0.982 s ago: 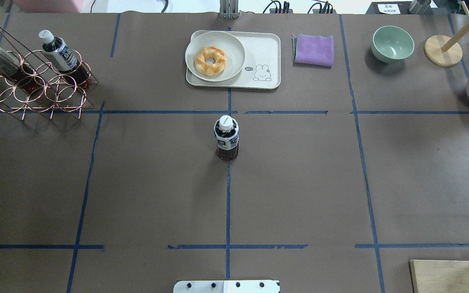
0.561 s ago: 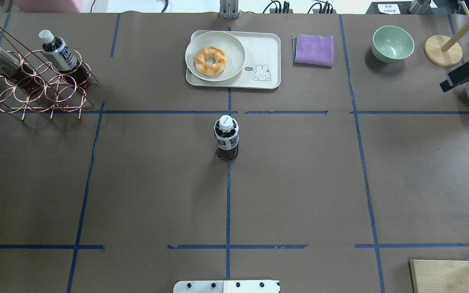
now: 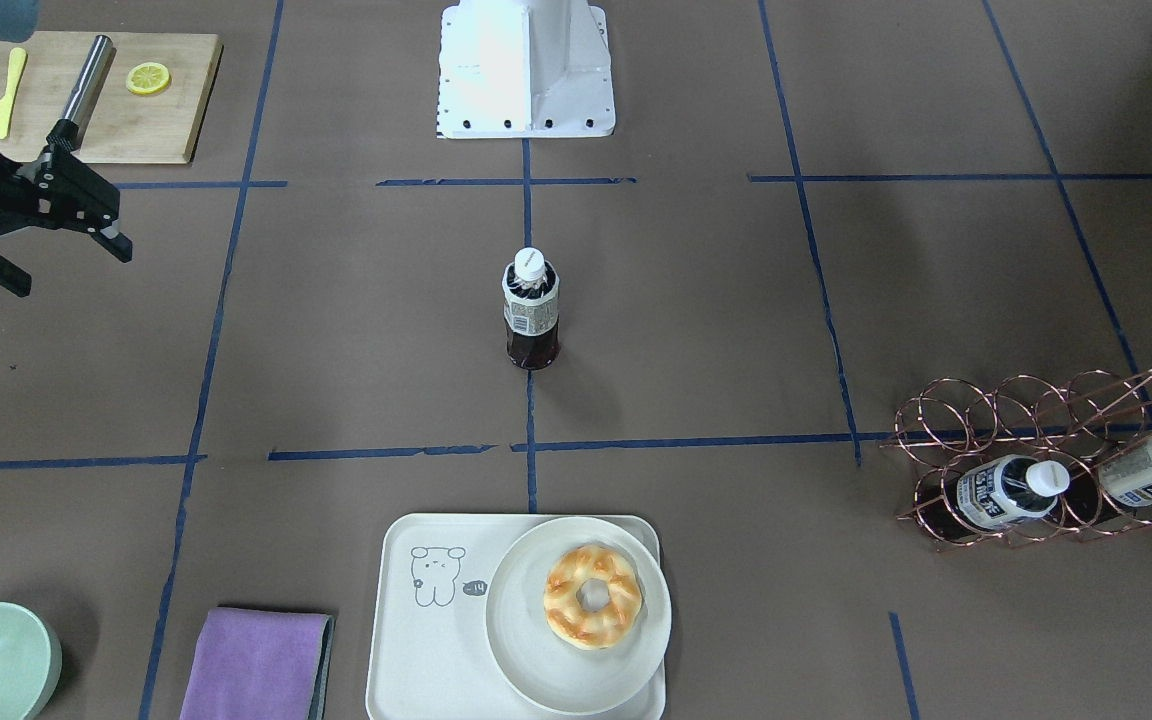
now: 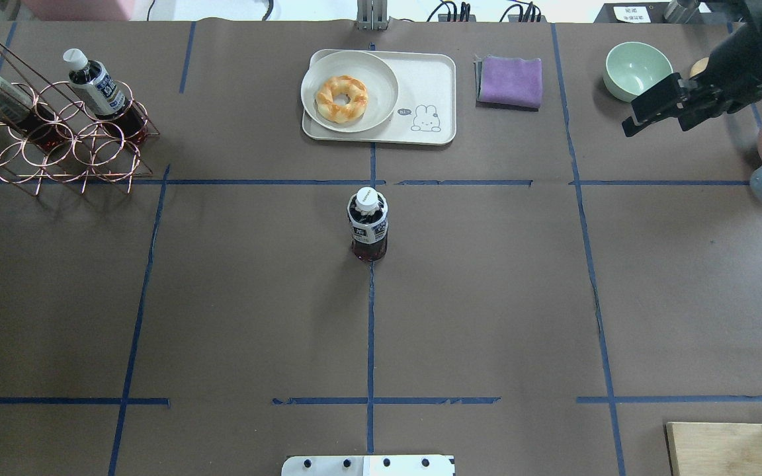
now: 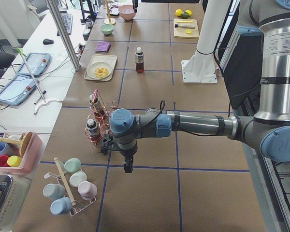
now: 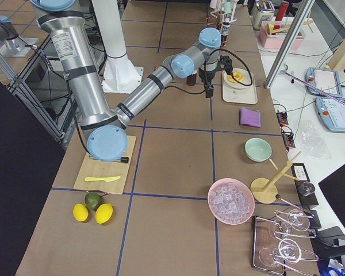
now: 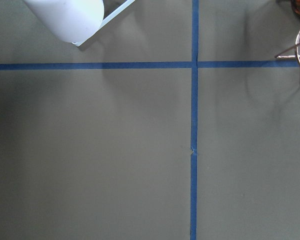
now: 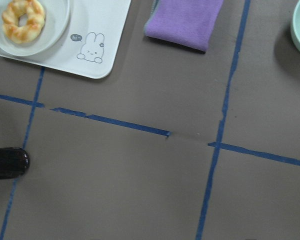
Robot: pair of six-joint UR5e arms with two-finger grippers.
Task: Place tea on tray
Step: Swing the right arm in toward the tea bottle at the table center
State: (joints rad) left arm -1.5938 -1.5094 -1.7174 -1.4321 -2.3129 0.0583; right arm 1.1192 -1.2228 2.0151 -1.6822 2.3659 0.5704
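Observation:
The tea [image 4: 368, 225] stands upright on the brown table's centre line, untouched; it also shows in the front view [image 3: 531, 310] and its base at the right wrist view's left edge [image 8: 7, 162]. The off-white tray [image 4: 428, 79] with the line-drawn animal lies behind it at the table's far side [image 3: 426, 640]. My right gripper [image 4: 652, 125] hangs open and empty above the table far right of the bottle [image 3: 74, 270]. My left gripper [image 5: 128, 166] shows only in the left side view, off the table's left end; it is open.
A round white plate with a doughnut [image 4: 348, 92] fills the tray's left half. A copper wire rack [image 4: 57, 152] at the far left holds two more tea bottles [image 4: 96, 89]. A purple cloth [image 4: 510, 80], a green bowl [image 4: 637, 69] and a wooden board [image 4: 718, 449] lie to the right.
My right arm has come in from the right edge and moved left, towards the green bowl. The tea bottle and tray have not moved.

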